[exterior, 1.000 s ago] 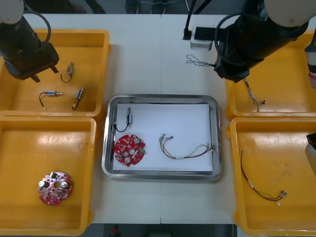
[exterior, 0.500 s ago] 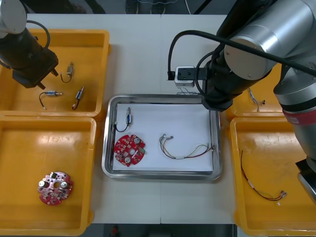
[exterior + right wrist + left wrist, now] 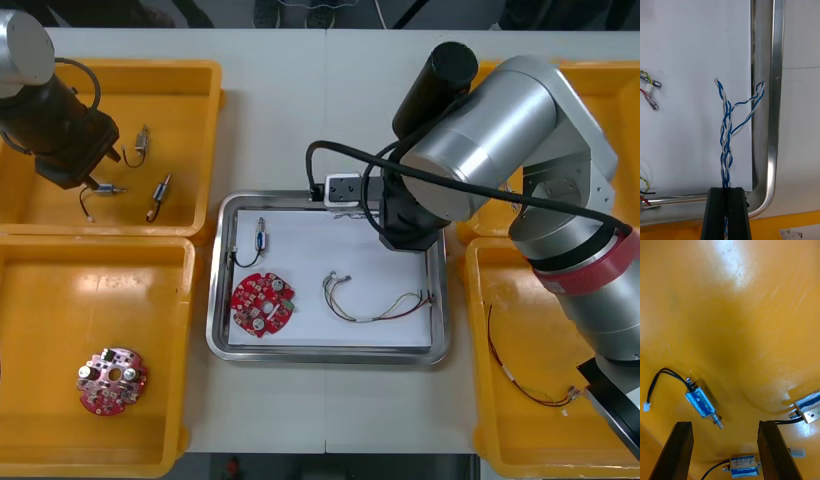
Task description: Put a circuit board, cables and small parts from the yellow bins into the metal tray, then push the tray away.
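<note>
My right gripper (image 3: 726, 188) is shut on a twisted blue and white cable (image 3: 726, 131), which hangs over the white inside of the metal tray (image 3: 769, 112) near its rim. In the front view my right arm (image 3: 480, 140) covers the tray's (image 3: 325, 355) far right corner. The tray holds a red circuit board (image 3: 262, 303), a small metal part (image 3: 260, 237) with a black lead, and a red and yellow cable (image 3: 375, 300). My left gripper (image 3: 726, 425) stands open low over small metal parts (image 3: 702, 401) in the far left yellow bin (image 3: 190, 80).
Another circuit board (image 3: 112, 380) lies in the near left bin (image 3: 30, 300). A red and yellow cable (image 3: 530, 385) lies in the near right bin (image 3: 600, 290). Small metal parts (image 3: 160, 195) lie beside my left arm (image 3: 55, 125).
My right arm has swung from the far right bin to over the tray's far right corner, carrying the blue and white cable. My left arm has moved down slightly in its bin.
</note>
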